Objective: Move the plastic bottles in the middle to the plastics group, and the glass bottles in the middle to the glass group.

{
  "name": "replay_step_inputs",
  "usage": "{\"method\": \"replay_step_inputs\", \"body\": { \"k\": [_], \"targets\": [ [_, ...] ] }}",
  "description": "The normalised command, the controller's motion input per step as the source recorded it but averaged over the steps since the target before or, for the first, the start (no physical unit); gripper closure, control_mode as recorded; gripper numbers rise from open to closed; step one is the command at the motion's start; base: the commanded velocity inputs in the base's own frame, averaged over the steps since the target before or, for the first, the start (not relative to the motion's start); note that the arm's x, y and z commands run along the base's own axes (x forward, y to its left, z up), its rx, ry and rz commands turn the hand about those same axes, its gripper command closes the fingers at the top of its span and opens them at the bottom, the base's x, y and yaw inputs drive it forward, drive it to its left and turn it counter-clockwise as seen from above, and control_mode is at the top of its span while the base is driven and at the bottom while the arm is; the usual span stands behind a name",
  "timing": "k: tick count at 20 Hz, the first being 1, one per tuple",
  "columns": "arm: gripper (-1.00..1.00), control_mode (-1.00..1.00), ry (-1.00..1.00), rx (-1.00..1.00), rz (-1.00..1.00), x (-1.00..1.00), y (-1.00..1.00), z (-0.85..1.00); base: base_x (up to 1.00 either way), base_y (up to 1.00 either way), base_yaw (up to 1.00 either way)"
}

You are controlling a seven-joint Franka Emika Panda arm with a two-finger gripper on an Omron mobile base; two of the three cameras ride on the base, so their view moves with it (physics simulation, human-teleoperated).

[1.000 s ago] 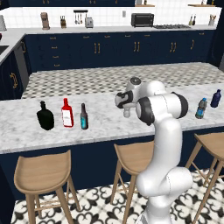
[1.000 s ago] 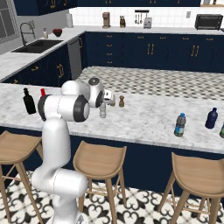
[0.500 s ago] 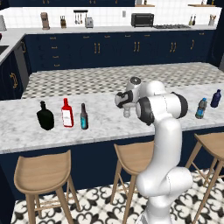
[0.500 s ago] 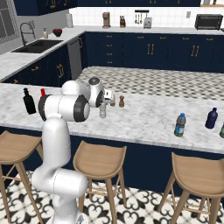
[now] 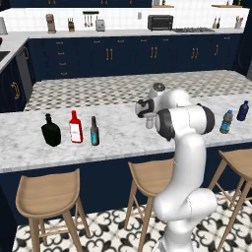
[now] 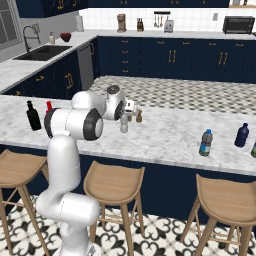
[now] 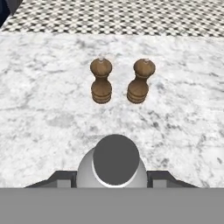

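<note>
My gripper [image 7: 116,178] is shut on the clear greyish plastic bottle [image 7: 116,158], seen from above its grey cap, with a finger on each side. The same bottle [image 6: 124,124] is held upright just above mid-counter in my gripper [image 6: 125,114]; from the left it is the bottle [image 5: 150,121] beneath my gripper [image 5: 147,111]. The blue-labelled plastic bottle [image 5: 226,122] stands far right beside the navy bottle [image 5: 242,110]. The slim dark glass bottle [image 5: 94,131] stands far left, next to the red bottle [image 5: 75,127] and the squat black bottle [image 5: 50,131].
Two brown shakers [image 7: 101,81] [image 7: 140,81] stand on the marble just beyond the held bottle. The counter [image 5: 123,135] has bare marble between the groups. Wooden stools [image 5: 152,172] line its near side.
The fingers have closed onto the clear bottle. The arm has moved slightly with it; the other bottles have stayed where they were.
</note>
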Motion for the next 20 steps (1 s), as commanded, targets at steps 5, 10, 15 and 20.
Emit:
{"method": "replay_step_inputs", "body": {
  "k": [5,10,15,20],
  "targets": [
    [1.0,-1.0,0.09,0.0,-0.14,0.21,-0.9,0.5,0.0,0.0,0.0],
    [1.0,-1.0,0.12,0.0,-0.15,0.22,-0.93,0.22,0.0,0.0,0.0],
    [1.0,-1.0,0.16,0.0,-0.18,0.12,-1.0,0.0,0.0,0.0,0.0],
    [1.0,-1.0,0.1,0.0,-0.14,0.01,-0.78,-0.12,0.0,0.0,0.0]
  ]
}}
